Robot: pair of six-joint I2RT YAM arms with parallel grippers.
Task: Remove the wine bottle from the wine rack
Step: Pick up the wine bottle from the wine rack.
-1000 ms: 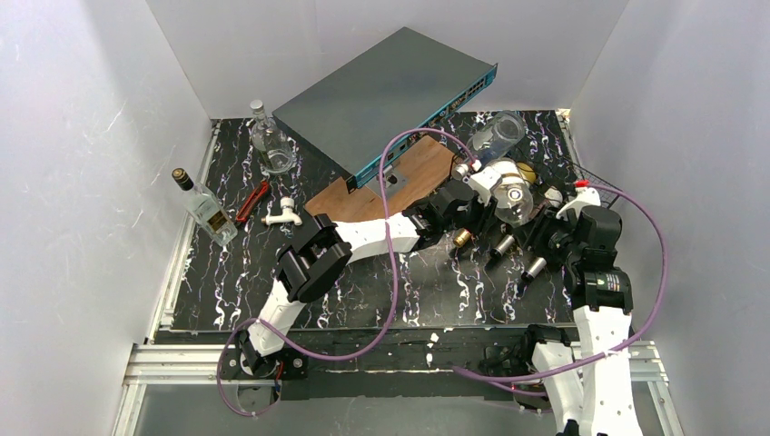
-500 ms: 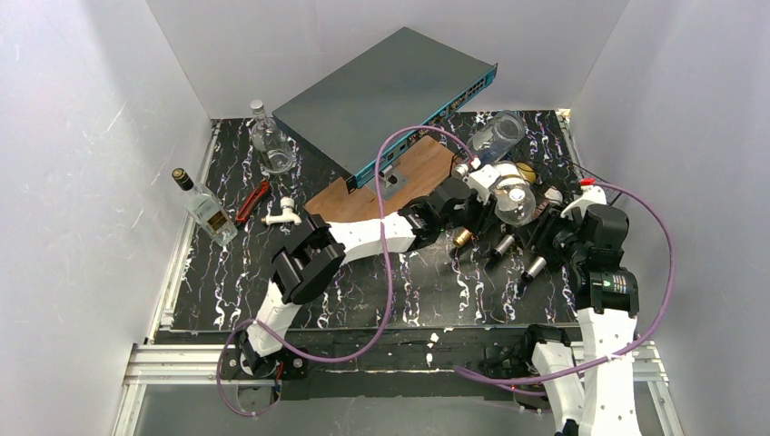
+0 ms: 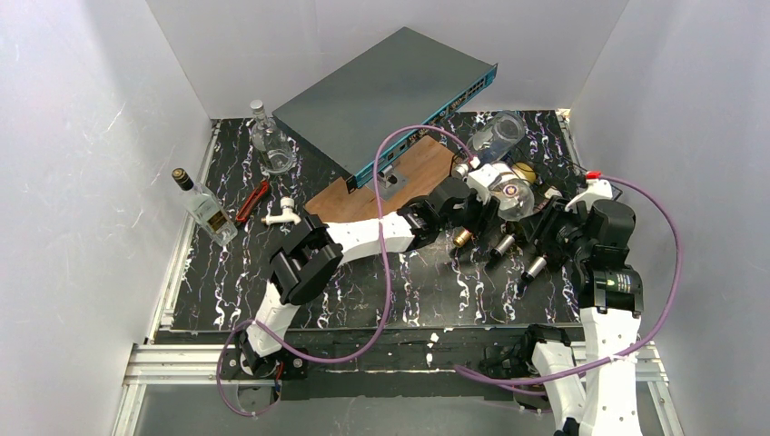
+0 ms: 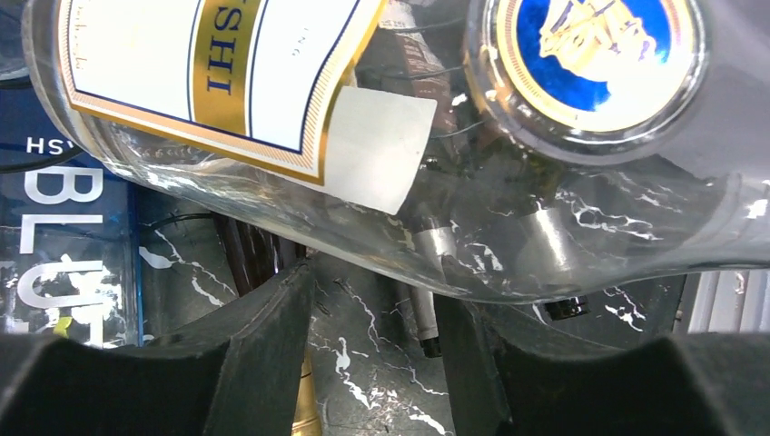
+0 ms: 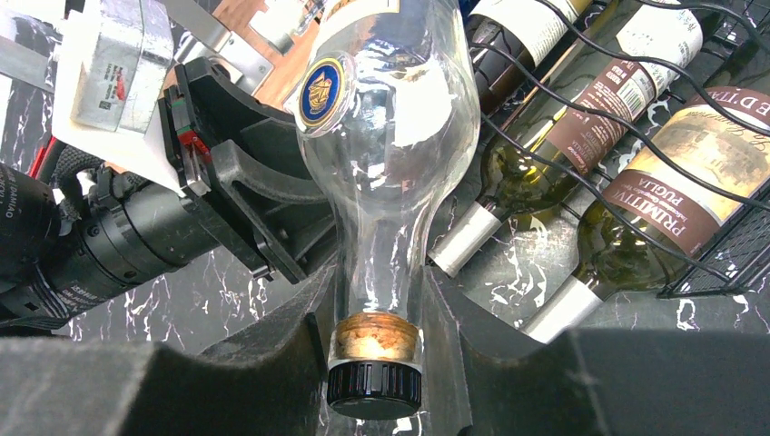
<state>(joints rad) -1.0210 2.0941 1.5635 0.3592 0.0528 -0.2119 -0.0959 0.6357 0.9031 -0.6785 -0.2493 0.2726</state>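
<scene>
The wine bottle (image 5: 390, 136) is clear glass with a blue and gold medallion, a cork and a black cap. My right gripper (image 5: 377, 291) is shut on its neck just above the cork. In the top view the bottle (image 3: 511, 194) hangs over the table's right side, between my right gripper (image 3: 545, 222) and my left gripper (image 3: 488, 202). My left gripper (image 4: 372, 286) is open at the bottle's body (image 4: 227, 82), with marble floor and bottle necks showing between its fingers. The black wire wine rack (image 5: 708, 283) lies at the right and holds several dark bottles (image 5: 636, 91).
A grey network switch (image 3: 381, 91) leans on a brown wooden board (image 3: 404, 177) at the back centre. At the left are two upright bottles (image 3: 271, 145) (image 3: 204, 209), a red tool (image 3: 252, 202) and a white tap (image 3: 281, 215). A clear bottle (image 3: 498, 134) lies at the back right. White walls stand close around.
My left gripper's jaws have parted and no longer grip the bottle. My right gripper has kept its hold on the neck and risen slightly.
</scene>
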